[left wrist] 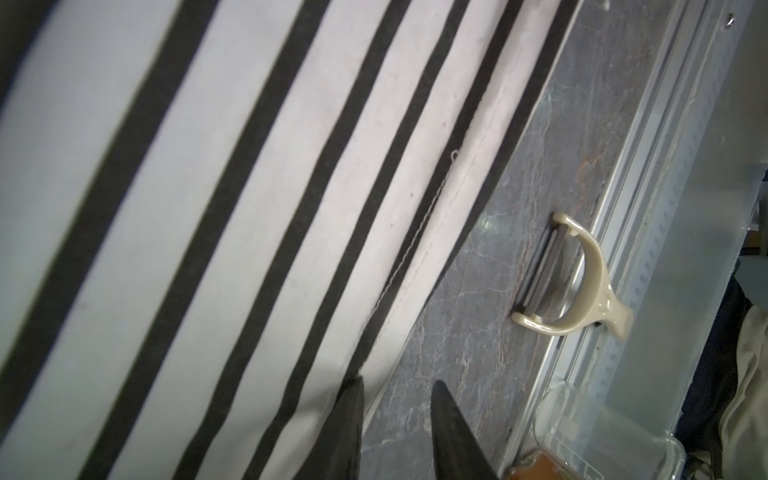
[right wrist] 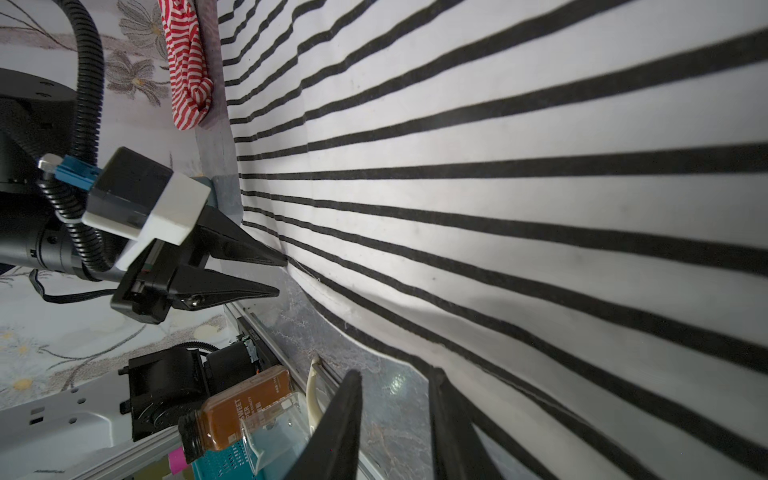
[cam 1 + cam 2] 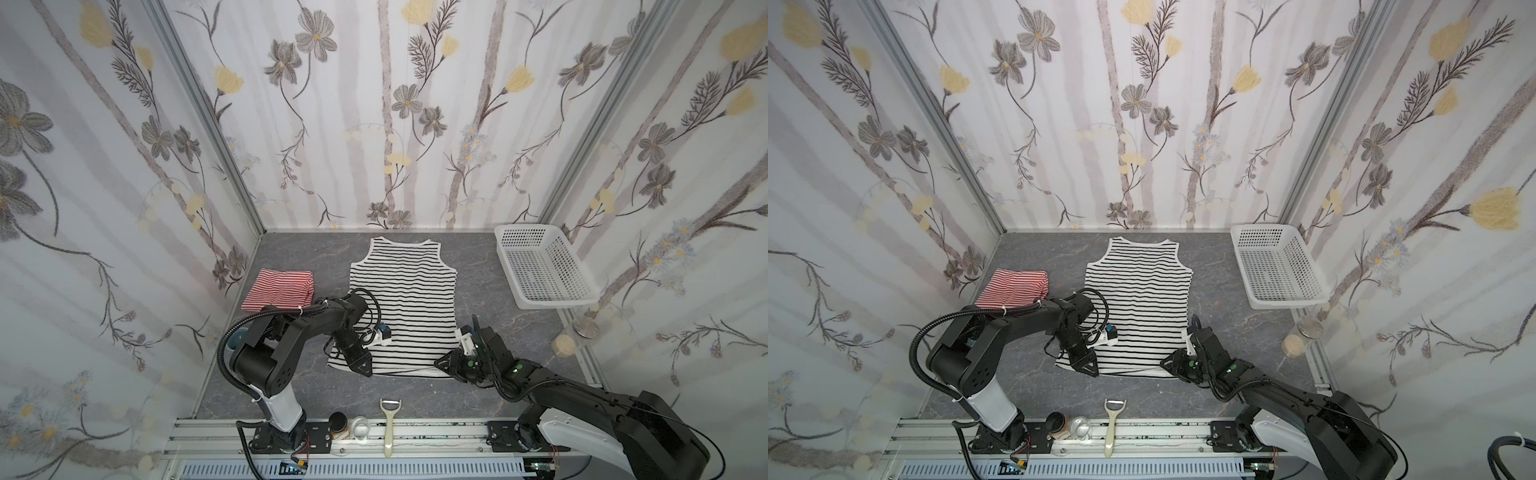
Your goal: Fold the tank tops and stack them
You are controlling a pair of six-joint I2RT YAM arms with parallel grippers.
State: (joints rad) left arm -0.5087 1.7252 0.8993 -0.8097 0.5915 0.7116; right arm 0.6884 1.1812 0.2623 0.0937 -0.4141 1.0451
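Note:
The white tank top with thin black stripes [image 3: 403, 291] [image 3: 1138, 291] lies spread flat mid-table, neck toward the back wall. The red-and-white tank top [image 3: 278, 289] [image 3: 1013, 286] sits folded at the back left. My left gripper [image 3: 361, 368] [image 1: 399, 382] is at the striped top's near left hem corner, open. One of its fingers [image 1: 349, 424] is over the hem and the other is over bare table. My right gripper [image 3: 442, 365] [image 2: 394, 374] is at the near right hem corner, open, with only table showing between its fingers.
A white perforated basket [image 3: 544, 266] stands at the back right. A cream peeler [image 3: 389, 424] [image 1: 582, 286], a dark-lidded jar [image 3: 338, 422] and a glass [image 3: 359, 428] lie along the front rail. Two jars [image 3: 586, 328] sit by the right wall.

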